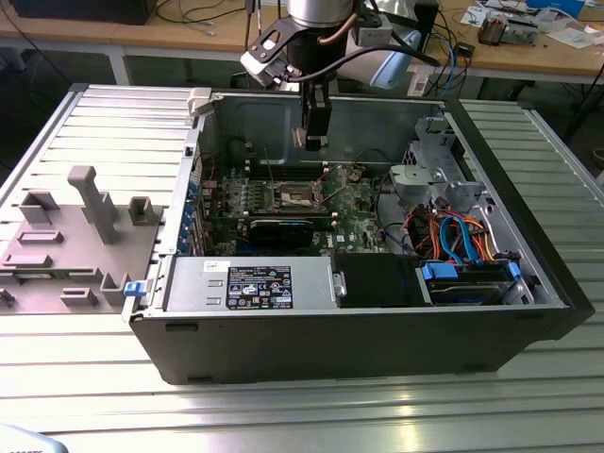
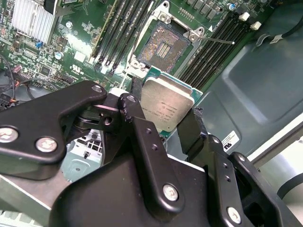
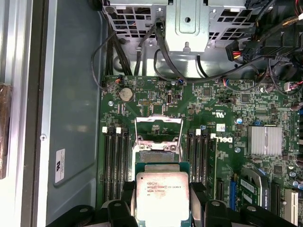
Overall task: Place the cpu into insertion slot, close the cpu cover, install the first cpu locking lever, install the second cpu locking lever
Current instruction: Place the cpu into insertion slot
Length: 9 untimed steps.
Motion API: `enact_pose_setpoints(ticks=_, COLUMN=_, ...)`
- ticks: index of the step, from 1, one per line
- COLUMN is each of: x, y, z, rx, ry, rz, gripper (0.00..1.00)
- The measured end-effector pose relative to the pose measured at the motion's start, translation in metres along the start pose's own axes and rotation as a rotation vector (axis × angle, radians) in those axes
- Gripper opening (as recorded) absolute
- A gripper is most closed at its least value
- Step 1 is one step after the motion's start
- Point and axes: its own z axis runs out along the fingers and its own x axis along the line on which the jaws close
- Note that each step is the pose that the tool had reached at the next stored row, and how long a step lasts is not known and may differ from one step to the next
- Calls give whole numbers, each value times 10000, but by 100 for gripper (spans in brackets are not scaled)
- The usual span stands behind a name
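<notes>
My gripper (image 1: 314, 140) hangs inside the open computer case, above the green motherboard (image 1: 354, 203). It is shut on the cpu (image 2: 166, 106), a flat square chip with a silvery top, pinched by its edges between the two black fingers (image 2: 191, 128). In the first wrist view the cpu (image 3: 162, 196) sits in the gripper (image 3: 162, 198) just short of the insertion slot (image 3: 158, 155), partly hiding it. The insertion slot (image 2: 163, 45) lies bare with its dark pin field showing. The cpu cover (image 3: 158, 124) stands raised on its hinge. A thin locking lever (image 2: 218, 41) sticks out beside the slot.
Black memory slots (image 3: 114, 163) flank the insertion slot on both sides. A finned heatsink (image 3: 265, 140) sits on the board. A metal drive cage (image 1: 425, 170), coloured cables (image 1: 453, 236) and a power supply (image 1: 250, 283) fill the case. A grey holder fixture (image 1: 85, 226) lies at the exterior view's left.
</notes>
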Motion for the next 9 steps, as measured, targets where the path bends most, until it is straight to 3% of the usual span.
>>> enact_pose_setpoints(ticks=9, x=-1, y=-2, z=63, rx=0, ry=0, rz=-1, gripper=55)
